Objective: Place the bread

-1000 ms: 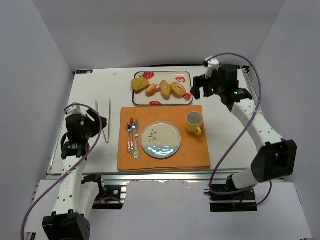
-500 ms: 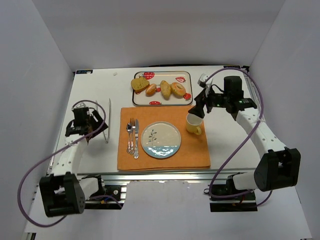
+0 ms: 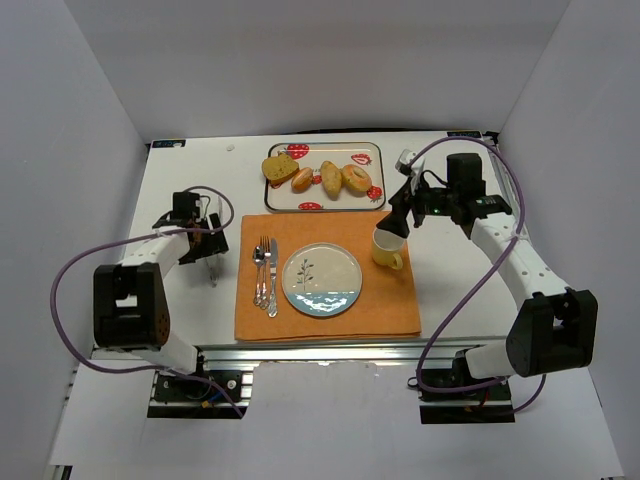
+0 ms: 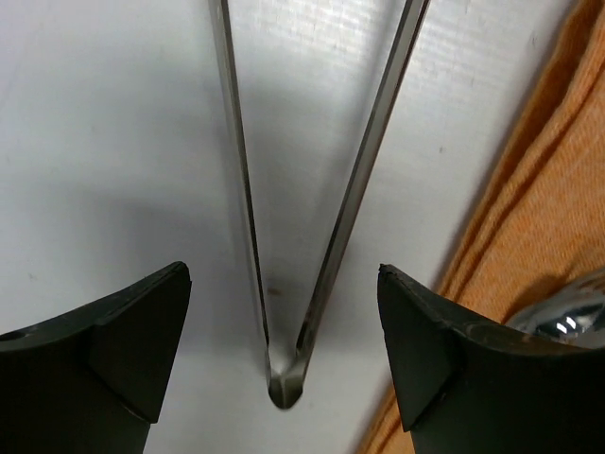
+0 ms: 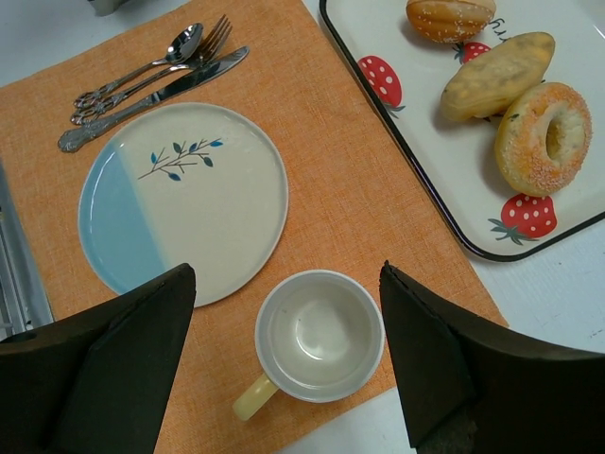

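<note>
The bread, a small orange-brown oval bun (image 3: 302,180), lies on the strawberry tray (image 3: 325,153) between a square yellow slice (image 3: 279,170) and a longer pale roll (image 3: 330,178). In the right wrist view the bun (image 5: 450,17) is at the top edge. The blue-and-cream plate (image 3: 321,281) sits bare on the orange placemat (image 3: 390,310); it also shows in the right wrist view (image 5: 184,203). My right gripper (image 3: 398,215) (image 5: 286,270) is open and empty, hovering over the yellow-handled mug (image 5: 319,336). My left gripper (image 3: 207,238) (image 4: 282,274) is open, straddling the hinge end of metal tongs (image 4: 284,383) on the table.
A sugared bagel (image 3: 356,178) (image 5: 544,137) lies at the tray's right end. Spoon, fork and knife (image 3: 265,275) (image 5: 142,85) lie left of the plate. The mug (image 3: 388,245) stands right of the plate. The placemat edge (image 4: 548,236) is just right of the tongs.
The left arm has reached forward and down to the tongs. The right gripper moved from beside the tray to above the mug, then stayed still.
</note>
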`<control>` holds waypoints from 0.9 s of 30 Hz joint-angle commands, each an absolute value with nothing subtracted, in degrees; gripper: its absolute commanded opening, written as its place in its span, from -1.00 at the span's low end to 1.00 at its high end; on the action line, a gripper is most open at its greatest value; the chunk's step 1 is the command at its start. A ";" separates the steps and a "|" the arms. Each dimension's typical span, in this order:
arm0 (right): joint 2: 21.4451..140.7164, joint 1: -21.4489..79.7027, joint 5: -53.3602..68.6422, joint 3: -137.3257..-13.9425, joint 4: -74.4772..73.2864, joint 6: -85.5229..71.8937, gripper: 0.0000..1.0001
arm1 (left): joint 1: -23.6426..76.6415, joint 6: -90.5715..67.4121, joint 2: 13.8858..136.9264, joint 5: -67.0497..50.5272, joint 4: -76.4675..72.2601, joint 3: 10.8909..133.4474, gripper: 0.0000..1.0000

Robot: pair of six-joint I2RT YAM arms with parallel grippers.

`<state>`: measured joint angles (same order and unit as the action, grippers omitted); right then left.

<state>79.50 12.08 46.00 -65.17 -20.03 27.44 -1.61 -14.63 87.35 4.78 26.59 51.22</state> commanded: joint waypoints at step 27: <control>76.82 6.68 49.92 -64.42 -14.59 23.38 0.65 | -0.88 -15.55 85.88 -1.39 23.79 60.54 -0.71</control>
